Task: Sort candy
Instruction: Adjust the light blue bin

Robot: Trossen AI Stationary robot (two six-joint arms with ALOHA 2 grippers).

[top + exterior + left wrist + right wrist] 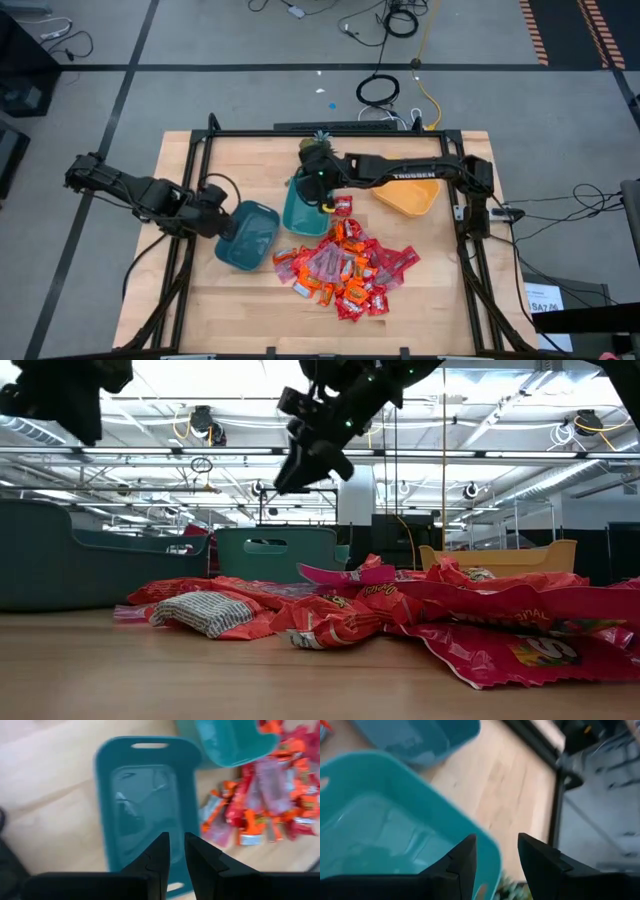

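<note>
A heap of shiny red, orange and pink wrapped candies [345, 265] lies on the wooden surface [240, 310], just beside a dark teal plastic bin [248, 235], a lighter teal bin [302, 208] and a yellow bin [407, 197]. The left tool [173, 851] hovers over the dark bin, fingers slightly apart, empty. The right tool [497, 851] hangs over the lighter bin's rim, fingers apart, empty.

The table [240, 320] filling the frame's middle is pale wood, smooth, with fine grain lines. The candy [345, 265] at lower centre sits in shiny, crinkled foil-like wrappers. The 2 teal bins [248, 238] and the yellow bin [407, 197] at upper right look like smooth, slightly glossy plastic. The frame rails [330, 133] look like matt black metal.
</note>
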